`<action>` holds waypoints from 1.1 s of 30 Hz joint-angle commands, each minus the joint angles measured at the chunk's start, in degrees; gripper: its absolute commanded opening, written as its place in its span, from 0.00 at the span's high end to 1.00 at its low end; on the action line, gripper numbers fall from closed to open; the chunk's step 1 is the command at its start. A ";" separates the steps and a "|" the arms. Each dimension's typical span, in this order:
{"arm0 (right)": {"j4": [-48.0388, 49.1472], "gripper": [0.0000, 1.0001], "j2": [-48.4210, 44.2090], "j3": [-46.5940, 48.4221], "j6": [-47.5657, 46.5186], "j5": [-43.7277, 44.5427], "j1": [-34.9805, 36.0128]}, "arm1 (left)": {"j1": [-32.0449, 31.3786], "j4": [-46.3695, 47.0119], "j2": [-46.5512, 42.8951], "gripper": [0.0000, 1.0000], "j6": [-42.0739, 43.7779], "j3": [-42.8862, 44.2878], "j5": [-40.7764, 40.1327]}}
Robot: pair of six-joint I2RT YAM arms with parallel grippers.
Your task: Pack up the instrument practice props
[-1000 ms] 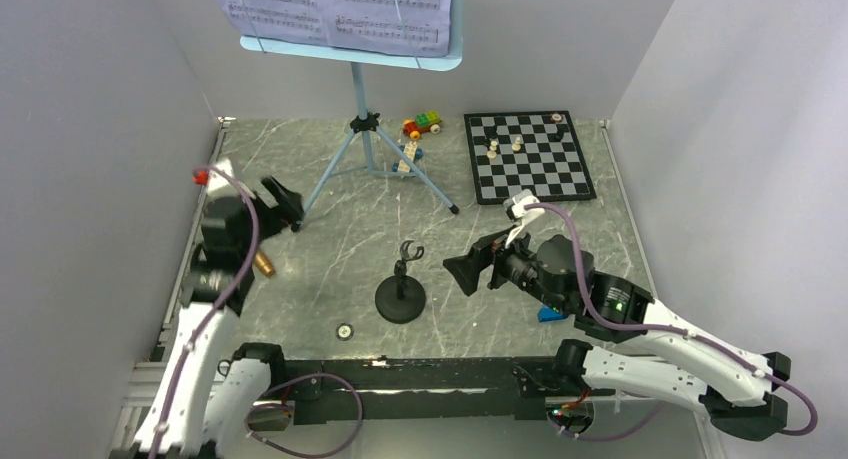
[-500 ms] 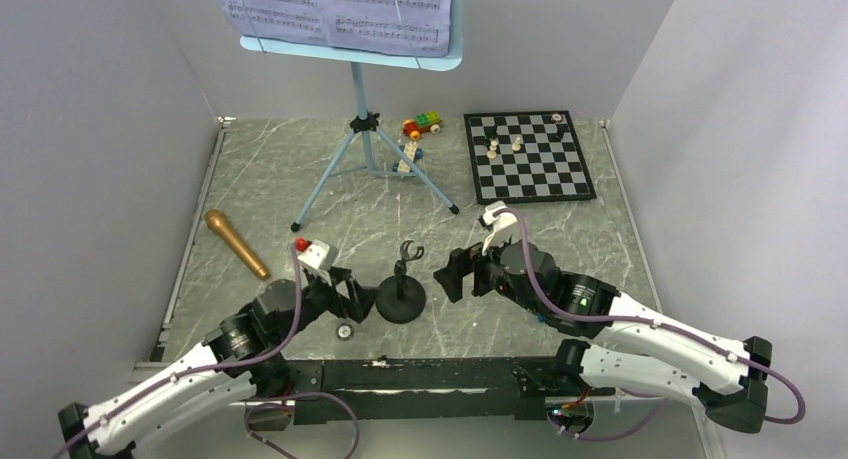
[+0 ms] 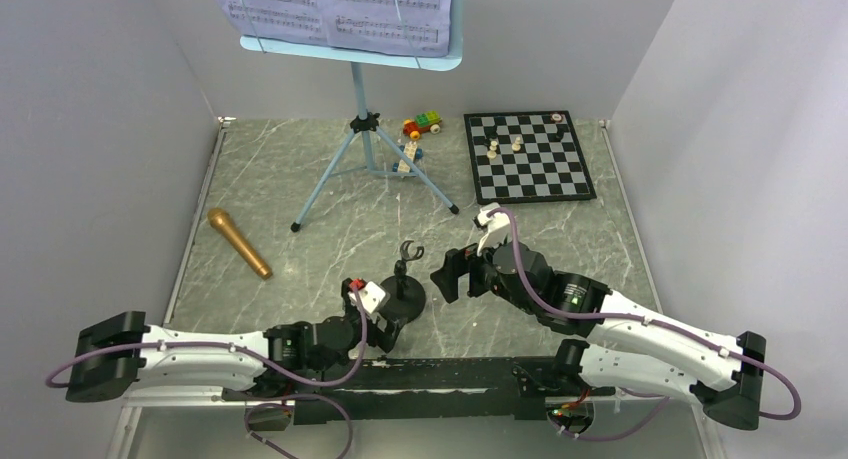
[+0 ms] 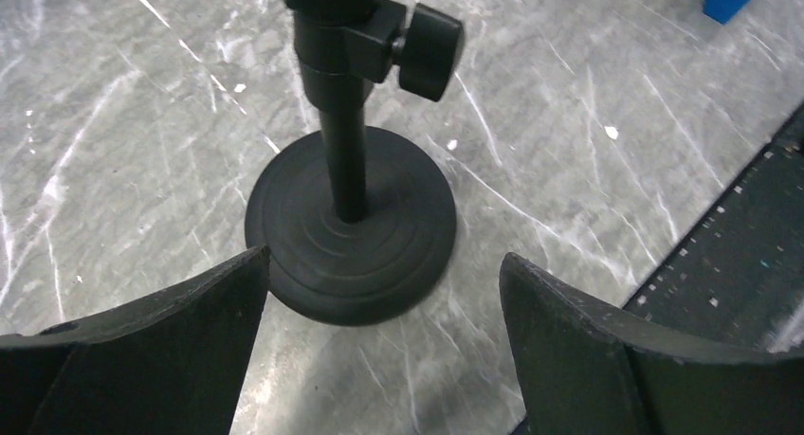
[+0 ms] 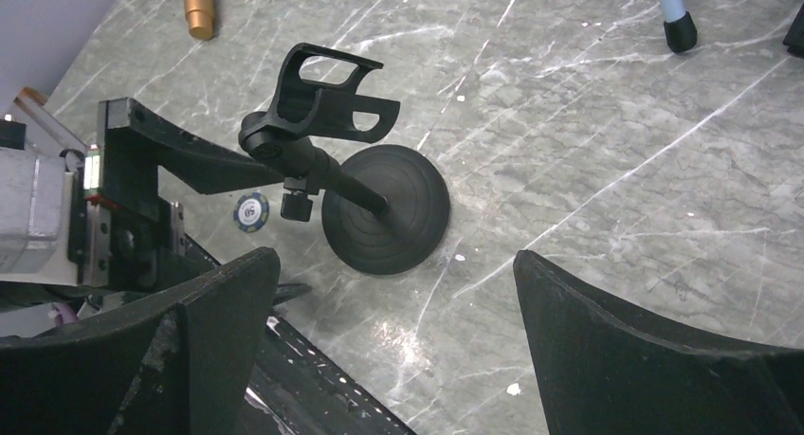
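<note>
Left pincer (image 4: 384, 262) stands wide open, its fingers flanking the round base of the black mic stand (image 3: 402, 297). Nothing is gripped, and whether a finger touches the base I cannot tell. Right pincer (image 3: 446, 275) gapes too, empty, just at 3 o'clock of the stand's clip. The stand sits upright near 6 o'clock on the grey marbled table (image 3: 300, 194), walled by plain grey panels. Microphone (image 3: 238, 243) lies at 9 o'clock; music stand (image 3: 365, 139) with sheet music (image 3: 335, 4) rises at 12; chessboard (image 3: 528, 157) at 2. Left arm lies low along the near edge from 8 o'clock; right arm reaches in from 4 o'clock.
</note>
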 commanded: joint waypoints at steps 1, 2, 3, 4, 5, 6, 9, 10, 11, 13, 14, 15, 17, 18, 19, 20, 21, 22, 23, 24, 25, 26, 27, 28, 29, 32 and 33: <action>1.48 0.01 -1.68 -0.06 1.58 0.42 -0.07 | -0.34 19.54 3.92 0.07 4.77 -3.61 -6.25; 1.39 0.01 -1.86 -0.25 1.62 0.53 -0.08 | -0.38 20.88 4.88 0.07 5.88 -3.68 -6.76; 1.31 0.01 -2.00 -0.43 1.74 0.58 -0.10 | -0.34 22.08 6.07 0.08 6.92 -3.62 -7.39; 1.25 0.01 -2.09 -0.48 1.72 0.75 -0.08 | -0.29 23.19 7.28 0.08 8.01 -3.49 -7.99; 1.21 0.01 -2.16 -0.55 1.72 0.81 -0.08 | -0.22 24.19 8.43 0.09 8.96 -3.25 -8.79; 1.28 0.01 -2.10 -0.57 1.64 0.88 -0.08 | -0.08 25.03 9.63 0.10 9.61 -2.99 -9.05; 1.74 0.01 -1.75 -0.58 1.63 0.85 -0.08 | 0.25 29.07 12.04 0.13 10.81 -2.86 -8.72; 1.87 0.01 -1.65 -0.58 1.69 0.81 -0.08 | 0.35 30.54 12.47 0.14 10.99 -3.04 -8.35; 2.02 0.01 -1.49 -0.64 1.72 0.65 -0.07 | 0.43 31.43 12.82 0.15 11.03 -3.15 -7.89; 2.36 0.01 -1.23 -0.82 1.80 0.45 -0.08 | 1.00 31.83 13.75 0.16 11.10 -2.56 -7.35; 2.49 0.01 -0.90 -0.91 1.81 0.35 -0.07 | 1.37 32.31 14.57 0.17 11.51 -2.35 -6.94; 2.70 0.01 -0.72 -0.99 1.81 0.28 -0.08 | 1.84 33.18 15.20 0.18 11.96 -2.17 -6.42; 2.90 0.01 -0.28 -0.91 1.72 0.17 -0.07 | 2.91 34.35 16.61 0.19 12.27 -1.63 -5.48; 2.99 0.01 -0.09 -0.86 1.72 0.11 -0.09 | 3.58 34.52 17.33 0.20 12.14 -1.39 -4.91; 3.04 0.01 0.14 -0.77 1.76 0.02 -0.12 | 4.40 34.78 18.19 0.21 11.72 -1.19 -4.20; 3.04 0.01 0.32 -0.63 1.80 -0.02 -0.08 | 5.56 35.39 19.04 0.22 10.93 -1.07 -3.34; 3.05 0.01 0.46 -0.58 1.81 0.01 -0.08 | 6.73 36.44 20.06 0.23 9.95 -1.20 -2.14; 3.05 0.01 0.62 -0.51 1.81 -0.02 -0.03 | 7.75 37.74 21.04 0.25 9.67 -1.35 -1.06; 3.05 0.01 0.69 -0.49 1.81 -0.10 -0.06 | 8.39 39.33 21.96 0.25 9.64 -1.40 -0.31; 2.97 0.01 0.74 -0.42 1.81 -0.09 -0.08 | 8.86 40.53 22.77 0.26 9.82 -1.35 0.41; 2.75 0.01 0.70 -0.36 1.81 -0.04 -0.03 | 9.21 41.26 23.40 0.27 10.09 -1.06 1.39; 2.64 0.01 0.71 -0.32 1.74 0.07 -0.07 | 9.47 41.44 23.93 0.28 10.45 -0.49 2.17; 2.49 0.01 0.70 -0.25 1.68 0.18 -0.10 | 9.66 41.27 24.53 0.29 10.91 0.12 2.83; 2.36 0.01 0.75 -0.23 1.57 0.50 -0.08 | 9.82 41.21 25.18 0.31 11.46 0.79 3.41; 2.27 0.01 0.87 -0.16 1.47 0.75 -0.08 | 9.85 41.39 25.86 0.33 11.95 1.37 3.98; 2.18 0.01 1.17 0.11 1.15 0.87 -0.08 | 9.98 42.33 27.71 0.40 12.84 2.58 5.55; 2.12 0.01 1.25 0.23 1.11 0.90 -0.03 | 9.98 42.32 28.24 0.43 12.94 2.83 6.36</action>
